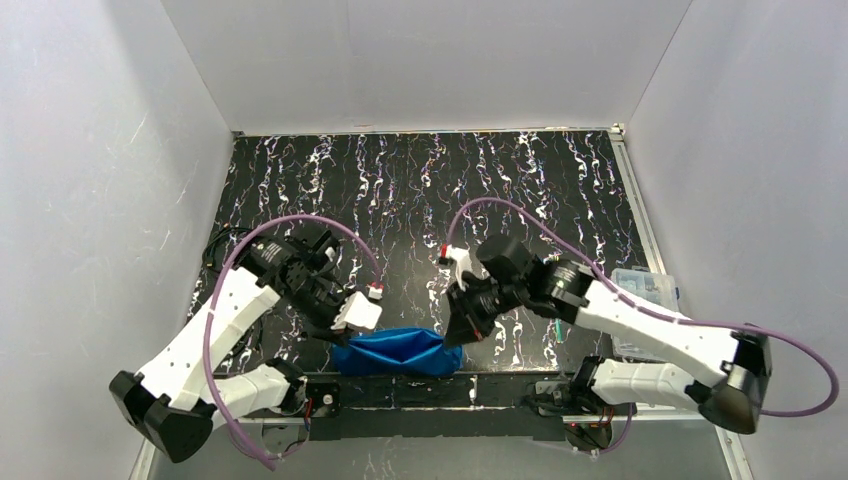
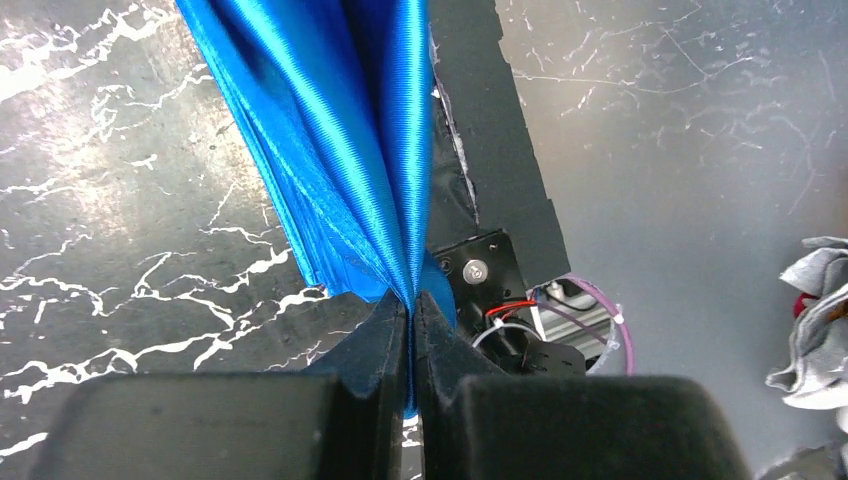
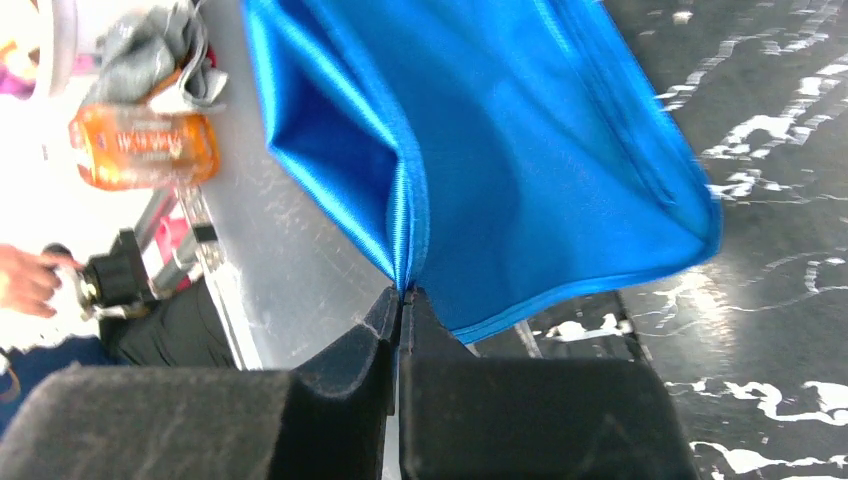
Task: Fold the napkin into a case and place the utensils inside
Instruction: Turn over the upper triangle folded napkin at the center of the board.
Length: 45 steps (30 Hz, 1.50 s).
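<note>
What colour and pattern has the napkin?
The napkin is plain bright blue, without pattern; the right wrist view shows it best.

A: What marks each limb?
B: The left arm [image 1: 215,330] and right arm [image 1: 650,325]: white shells, black joints, a purple cable [image 1: 300,218] looping over each.
A: And the ends?
B: The left gripper [image 2: 410,305] and right gripper [image 3: 400,298]: matte black wedge fingers, with a white camera housing [image 1: 358,312] at the wrist.

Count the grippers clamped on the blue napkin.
2. The left gripper pinches the napkin at its left end; the right gripper pinches its right end. Neither is hidden.
</note>
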Motion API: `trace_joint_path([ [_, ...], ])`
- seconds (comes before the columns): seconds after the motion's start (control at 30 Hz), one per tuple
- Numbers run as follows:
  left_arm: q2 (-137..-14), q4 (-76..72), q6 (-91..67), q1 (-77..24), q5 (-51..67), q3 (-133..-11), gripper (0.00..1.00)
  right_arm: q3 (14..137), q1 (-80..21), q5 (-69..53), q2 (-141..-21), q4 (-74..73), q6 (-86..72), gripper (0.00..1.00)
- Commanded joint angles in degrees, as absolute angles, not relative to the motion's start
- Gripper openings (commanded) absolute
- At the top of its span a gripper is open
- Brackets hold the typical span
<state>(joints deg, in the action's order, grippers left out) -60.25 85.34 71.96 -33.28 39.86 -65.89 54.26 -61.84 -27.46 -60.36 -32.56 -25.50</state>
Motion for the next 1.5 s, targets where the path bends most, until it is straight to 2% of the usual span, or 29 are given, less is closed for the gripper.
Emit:
trace_joint_path([
  [0.0, -65.54, 84.79, 69.00, -33.06, 38.77, -68.05, 0.00, 54.64, -49.45, -37.09, -64.93, -29.86, -22.91, 0.01],
  [0.23, -68.67, 74.08, 65.36, -32.17, 32.76, -72.96, 0.00, 59.55, -39.66, -30.56, -68.16, -30.97, -16.45, 0.01],
  [0.43, -69.28, 72.32, 63.76, -32.17, 32.33, -79.00, 0.00, 64.45, -39.20, -35.89, -67.53, -31.30, -16.21, 0.01],
  [0.77, -65.62, 89.77, 62.60, -35.39, 39.88, -92.11, 0.00, 71.44, -40.95, -41.32, -57.20, -40.03, -21.09, 0.01],
  [0.93, -60.52, 92.63, 61.33, -36.46, 41.40, -84.99, 0.00, 68.80, -42.28, -41.35, -53.70, -43.07, -24.78, 0.01],
  [1.1, -58.28, 86.55, 59.51, -36.56, 41.12, -69.88, 0.00, 59.48, -42.70, -41.67, -52.72, -37.08, -28.38, 0.01],
  [1.23, -67.11, 79.51, 62.59, -35.69, 35.82, -66.47, 0.00, 56.42, -42.23, -37.89, -62.53, -34.59, -23.08, 0.01],
  [1.47, -94.24, 77.51, 70.98, -24.16, 33.61, -85.16, 0.00, 59.35, -32.84, -35.35, -78.50, -25.60, -16.32, 0.01],
])
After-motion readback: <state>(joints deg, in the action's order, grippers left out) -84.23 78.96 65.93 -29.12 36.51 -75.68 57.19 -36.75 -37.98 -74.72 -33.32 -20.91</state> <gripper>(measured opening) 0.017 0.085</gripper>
